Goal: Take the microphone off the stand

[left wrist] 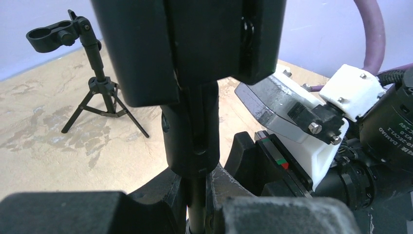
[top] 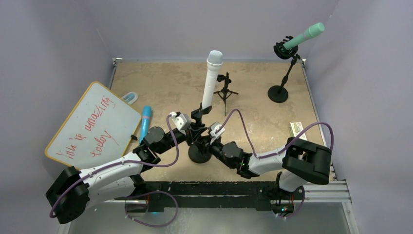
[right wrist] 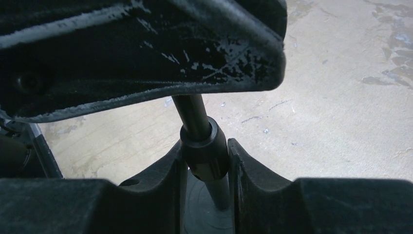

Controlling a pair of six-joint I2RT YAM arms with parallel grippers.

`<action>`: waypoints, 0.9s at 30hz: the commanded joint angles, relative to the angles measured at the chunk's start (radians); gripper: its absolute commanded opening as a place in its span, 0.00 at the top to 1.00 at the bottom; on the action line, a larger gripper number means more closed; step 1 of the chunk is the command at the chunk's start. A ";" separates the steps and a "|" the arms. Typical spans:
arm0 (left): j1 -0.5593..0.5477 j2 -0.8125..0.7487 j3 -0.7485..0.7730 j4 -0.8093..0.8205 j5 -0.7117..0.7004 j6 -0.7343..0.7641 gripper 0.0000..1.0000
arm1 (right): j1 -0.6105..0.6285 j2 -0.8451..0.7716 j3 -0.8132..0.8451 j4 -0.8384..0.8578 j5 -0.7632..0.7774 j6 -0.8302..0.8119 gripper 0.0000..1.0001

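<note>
Microphones (top: pixel 210 83) are counted as three, stands (top: pixel 225 91) likewise; the middle stand (top: pixel 199 155) is clamped by left end effector (left wrist: pixel 196 200) and right end effector (right wrist: pixel 207 165).

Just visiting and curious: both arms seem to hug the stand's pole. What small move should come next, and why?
Probably the right jaws should turn the pole's collar, then let go and re-grip it, while the left jaws steady the stand. Both are clamped on its pole, the right low and the left higher up, and the microphone sits untouched in the clip above.
</note>
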 commanded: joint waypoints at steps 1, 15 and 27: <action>0.008 -0.016 -0.003 0.035 -0.036 0.018 1.00 | 0.004 0.004 0.070 -0.050 0.141 0.013 1.00; 0.009 -0.008 -0.018 0.063 -0.069 0.001 1.00 | 0.098 -0.002 0.086 -0.265 0.524 0.173 0.85; 0.009 -0.005 -0.002 0.050 -0.065 0.007 1.00 | -0.011 -0.088 -0.028 -0.082 0.159 0.186 0.38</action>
